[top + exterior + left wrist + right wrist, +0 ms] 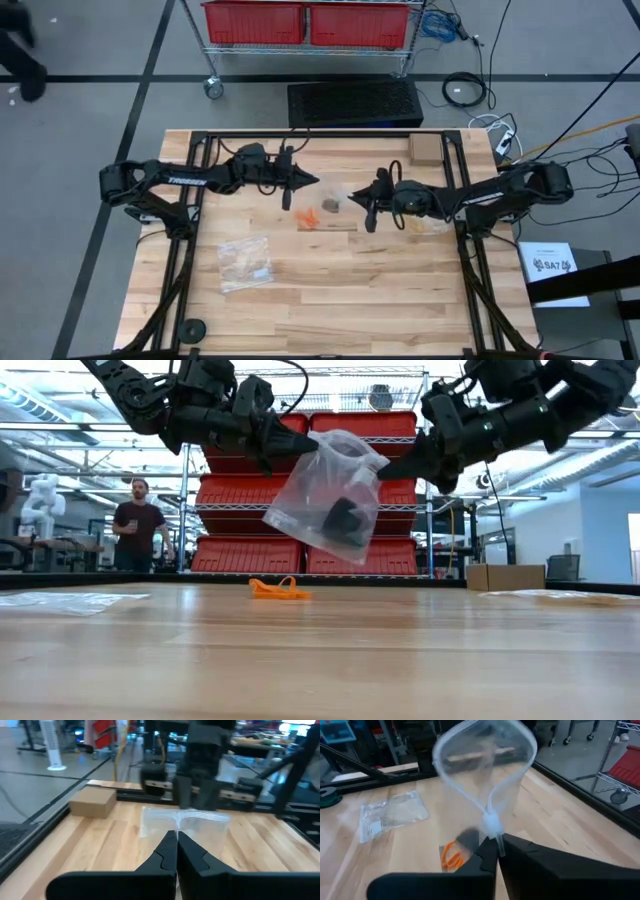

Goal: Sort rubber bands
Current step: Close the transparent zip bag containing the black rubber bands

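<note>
In the low view, orange rubber bands lie loose on the tabletop. Above them the left tool and the right tool, both clenched, pinch opposite edges of a clear bag holding black rubber bands. To do this well, I judge the mouth should stay level so nothing spills. How many bands sit inside is hard to make out; a flat bag lies nearer.
</note>
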Robot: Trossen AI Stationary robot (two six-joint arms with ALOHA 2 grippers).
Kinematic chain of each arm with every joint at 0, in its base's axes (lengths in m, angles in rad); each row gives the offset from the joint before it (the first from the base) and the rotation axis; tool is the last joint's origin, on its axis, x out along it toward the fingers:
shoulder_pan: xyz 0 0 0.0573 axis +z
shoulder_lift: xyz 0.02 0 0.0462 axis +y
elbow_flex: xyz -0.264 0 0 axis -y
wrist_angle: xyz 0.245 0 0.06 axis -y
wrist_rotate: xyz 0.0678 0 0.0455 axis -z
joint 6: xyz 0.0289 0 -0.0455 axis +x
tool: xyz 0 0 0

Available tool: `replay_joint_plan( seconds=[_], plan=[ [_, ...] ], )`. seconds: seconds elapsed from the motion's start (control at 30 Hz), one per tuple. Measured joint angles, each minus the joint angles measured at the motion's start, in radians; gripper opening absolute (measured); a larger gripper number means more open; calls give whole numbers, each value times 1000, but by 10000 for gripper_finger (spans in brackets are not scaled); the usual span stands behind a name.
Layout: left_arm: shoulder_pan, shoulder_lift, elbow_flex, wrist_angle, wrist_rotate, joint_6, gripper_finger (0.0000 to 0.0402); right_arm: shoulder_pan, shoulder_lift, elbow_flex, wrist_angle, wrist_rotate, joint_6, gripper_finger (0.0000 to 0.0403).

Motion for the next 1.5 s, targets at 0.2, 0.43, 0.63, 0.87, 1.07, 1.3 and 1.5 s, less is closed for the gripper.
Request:
replay_joint_plan(
  seconds=[0.2, 0.43, 0.63, 0.87, 1.07, 1.3, 1.5],
  plan=[
    [-29, 0, 0, -2, 6, 7, 0, -17, -13, 102, -178, -2, -38, 1],
    [-31, 0, 0, -62, -12, 27, 0, -62, -13, 166, -377, 2, -20, 2],
    [-28, -14, 6, -151, -92, 59, 0, -114, -69, 188, -553, 3, 38, 55],
    [-31, -49, 136, -423, -250, 155, 0, -138, -207, 198, -691, 4, 40, 132],
    [-48, -27, 259, -601, -453, 201, 0, -138, -294, 198, -803, 8, 73, 156],
    [-64, 31, 326, -661, -576, 208, 0, -137, -306, 198, -839, 8, 90, 152],
    [-93, 155, 328, -646, -567, 186, 0, -137, -302, 198, -845, 1, 92, 151]
  ],
)
